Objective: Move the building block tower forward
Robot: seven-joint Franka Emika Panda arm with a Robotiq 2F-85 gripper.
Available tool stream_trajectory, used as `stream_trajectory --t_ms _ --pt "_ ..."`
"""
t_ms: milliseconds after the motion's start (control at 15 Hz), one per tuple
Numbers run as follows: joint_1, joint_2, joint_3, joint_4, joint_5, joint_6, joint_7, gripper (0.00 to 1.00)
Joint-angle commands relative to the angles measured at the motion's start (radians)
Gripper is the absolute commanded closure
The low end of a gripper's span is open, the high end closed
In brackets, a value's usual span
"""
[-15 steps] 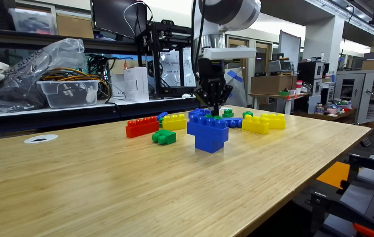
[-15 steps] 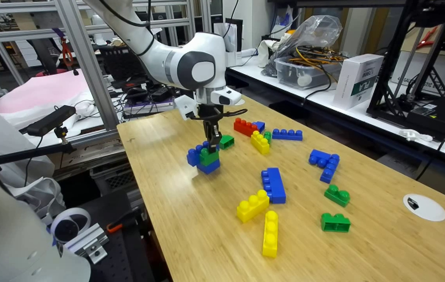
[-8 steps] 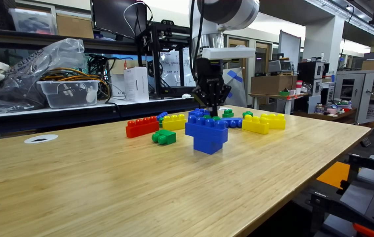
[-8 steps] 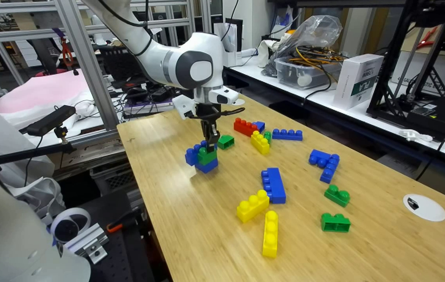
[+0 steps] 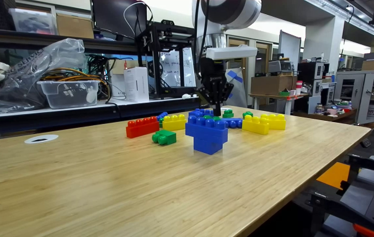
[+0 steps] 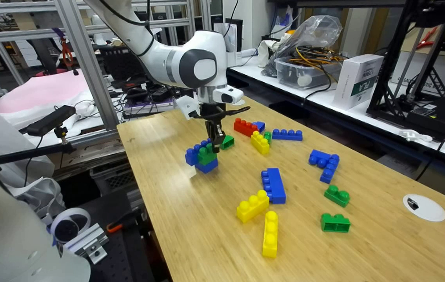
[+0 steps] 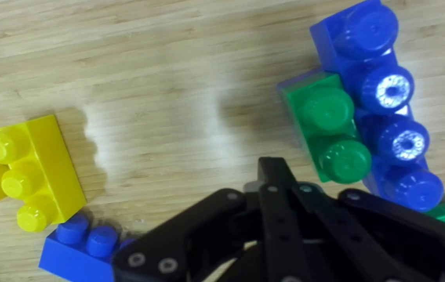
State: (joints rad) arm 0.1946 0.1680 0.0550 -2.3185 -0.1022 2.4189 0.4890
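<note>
Shifted slightly rightward above the desk (image 6: 195, 223) in both exterior views since the preceding frame: the arm (image 6: 202, 64) and its tool (image 6: 215, 148). We read the tool as closed, just beside the tower (image 5: 206, 133); whether they touch, we cannot tell. We locate the tower upright on the desk, its position unchanged. Well apart from it we note the red block (image 5: 142, 127) and, nearer, a green block (image 5: 164, 137) lying on its side.

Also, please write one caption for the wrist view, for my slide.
Closed hand near the blue-and-green block tower, with yellow bricks at left.
</note>
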Motion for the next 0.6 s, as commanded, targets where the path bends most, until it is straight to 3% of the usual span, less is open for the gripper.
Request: stream_trajectory --t_ms 0,67,133,200,533 --pt "-0.024 -0.037 -0.013 -0.007 -0.007 -0.015 0.006 1.0" --pt "-0.032 -0.049 -0.019 -0.002 0.002 -0.025 0.002 1.0" --pt "-0.039 -0.061 -0.025 0.001 -0.003 -0.025 0.009 0.74" --pt "-0.048 -0.076 -0.029 -0.001 -0.004 -0.021 0.012 0.73" --pt "-0.08 -0.157 -0.027 0.006 0.002 -0.046 0.006 0.39"
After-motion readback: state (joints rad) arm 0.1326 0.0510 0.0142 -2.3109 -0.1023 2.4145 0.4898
